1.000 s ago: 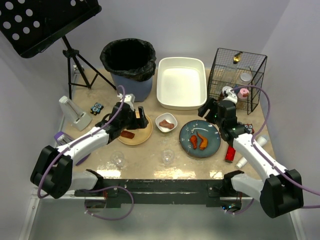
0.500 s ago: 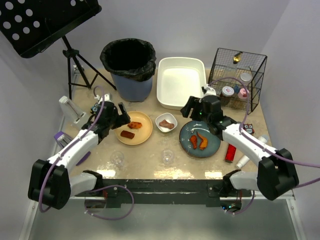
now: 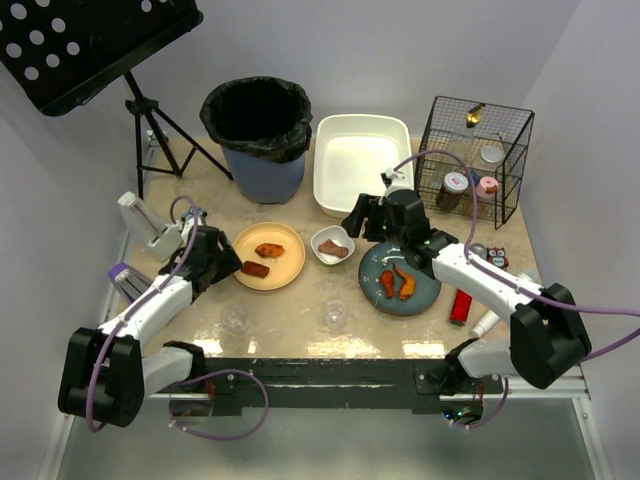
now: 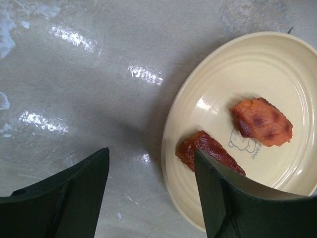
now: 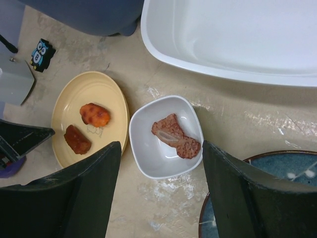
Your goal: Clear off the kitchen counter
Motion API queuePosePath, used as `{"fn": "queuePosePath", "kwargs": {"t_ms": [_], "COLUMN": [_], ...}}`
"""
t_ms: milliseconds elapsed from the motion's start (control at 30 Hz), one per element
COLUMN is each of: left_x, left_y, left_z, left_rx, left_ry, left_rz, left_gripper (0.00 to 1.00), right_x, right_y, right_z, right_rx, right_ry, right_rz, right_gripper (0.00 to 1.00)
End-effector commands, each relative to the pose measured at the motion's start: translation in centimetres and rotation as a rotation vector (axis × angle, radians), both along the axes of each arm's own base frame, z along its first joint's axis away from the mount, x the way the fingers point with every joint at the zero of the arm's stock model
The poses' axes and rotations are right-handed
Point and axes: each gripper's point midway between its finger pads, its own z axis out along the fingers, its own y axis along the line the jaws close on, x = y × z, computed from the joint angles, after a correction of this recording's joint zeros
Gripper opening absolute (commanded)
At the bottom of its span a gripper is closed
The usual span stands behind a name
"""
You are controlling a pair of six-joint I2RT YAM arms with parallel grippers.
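Note:
The beige mottled kitchen counter [image 3: 290,300] bears a yellow plate [image 3: 283,268] with two browned food pieces [image 4: 261,121]. Beside it stand a small white bowl [image 3: 326,237] holding a piece of meat [image 5: 176,136] and a blue plate [image 3: 422,285] with orange pieces. My left gripper [image 3: 226,266] is open at the yellow plate's left rim. Its right finger [image 4: 237,198] is over the plate and its left finger over bare counter. My right gripper [image 3: 360,222] hovers open above the white bowl, which lies between its fingers [image 5: 74,198] in the right wrist view.
Two clear glasses [image 3: 234,317] [image 3: 335,314] stand near the front edge. At the back are a lined bin [image 3: 258,135], a white tub [image 3: 363,165] and a wire basket [image 3: 472,160]. A red item [image 3: 460,305] and a white tube [image 3: 485,322] lie at right, and a white device [image 3: 148,225] at left.
My left arm drew back leftward from over the yellow plate to its rim, its jaws narrowing slightly. My right arm swung left from the wire basket to above the white bowl.

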Motion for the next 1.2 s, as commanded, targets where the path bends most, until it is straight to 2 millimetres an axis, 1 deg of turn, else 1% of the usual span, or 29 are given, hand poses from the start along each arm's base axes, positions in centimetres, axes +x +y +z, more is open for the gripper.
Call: {"fn": "queuePosePath", "kwargs": {"t_ms": [0, 233, 367, 533, 600, 700, 767, 867, 1000, 1167], "left_x": [0.9, 1.7, 1.9, 1.9, 1.9, 2.0, 2.1, 2.3, 2.9, 3.8], "left_y": [-0.5, -1.0, -0.9, -0.6, -0.5, -0.3, -0.2, -0.2, -0.4, -0.9], "left_z": [-0.2, -1.4, -2.0, -2.7, -2.7, -2.5, -2.1, -1.5, 0.0, 3.3], "left_rx": [-0.043, -0.063, -0.056, -0.041, -0.037, -0.03, -0.03, -0.031, -0.032, -0.037], "left_ry": [-0.031, -0.028, -0.018, -0.008, -0.01, -0.014, -0.029, -0.041, -0.062, -0.119], "left_rz": [0.015, 0.012, 0.013, 0.025, 0.029, 0.039, 0.045, 0.047, 0.036, -0.011], "left_gripper": [0.71, 0.59, 0.45, 0.31, 0.23, 0.07, 0.0, 0.0, 0.0, 0.0], "right_x": [0.8, 0.3, 0.1, 0.0, 0.1, 0.1, 0.0, 0.1, 0.0, -0.2], "right_y": [0.9, 0.6, 0.3, 0.3, 0.3, 0.3, 0.3, 0.3, 0.3, 0.7], "right_z": [2.8, 2.6, 2.6, 2.6, 2.6, 2.6, 2.5, 2.6, 2.6, 3.1], "right_rx": [0.033, 0.043, 0.04, 0.037, 0.036, 0.036, 0.035, 0.041, 0.044, 0.055], "right_ry": [-0.079, -0.073, -0.073, -0.071, -0.072, -0.07, -0.069, -0.069, -0.067, -0.082], "right_rz": [0.025, 0.016, 0.01, 0.011, 0.01, 0.011, 0.011, 0.009, 0.007, 0.04], "right_gripper": [0.71, 0.71, 0.71, 0.71, 0.71, 0.71, 0.71, 0.71, 0.71, 0.73]}}
